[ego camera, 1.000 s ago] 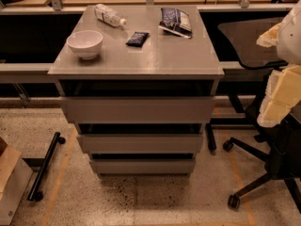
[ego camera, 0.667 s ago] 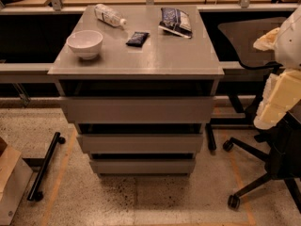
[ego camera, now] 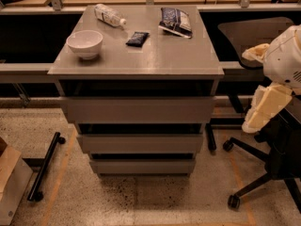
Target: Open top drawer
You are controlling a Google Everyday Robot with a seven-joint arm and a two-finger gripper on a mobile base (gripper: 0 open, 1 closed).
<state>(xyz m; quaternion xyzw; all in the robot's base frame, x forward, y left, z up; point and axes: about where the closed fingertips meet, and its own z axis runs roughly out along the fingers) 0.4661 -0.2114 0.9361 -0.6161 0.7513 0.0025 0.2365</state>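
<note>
A grey cabinet is seen from the front, its worktop (ego camera: 155, 55) carrying four things. The top drawer (ego camera: 136, 109), the widest and tallest-fronted of the three, is set directly below the front edge of the worktop, with a dark gap shown above its flat panel; two narrower drawers (ego camera: 140, 143) are stacked beneath it. A black office chair (ego camera: 248, 188) is stood on the floor beyond the right edge. The gripper (ego camera: 265, 108), cream-coloured, is held out past the right edge of the worktop higher than the worktop and apart from the top drawer; whether it is open or closed cannot be told, and nothing is seen in its hold. A white bowl (ego camera: 84, 43) is placed near the left edge, a dark snack bag (ego camera: 175, 21) near the back right corner, a plastic bottle (ego camera: 109, 15) laid toward the back left corner, and a small black packet (ego camera: 137, 38) between bowl and bag.
</note>
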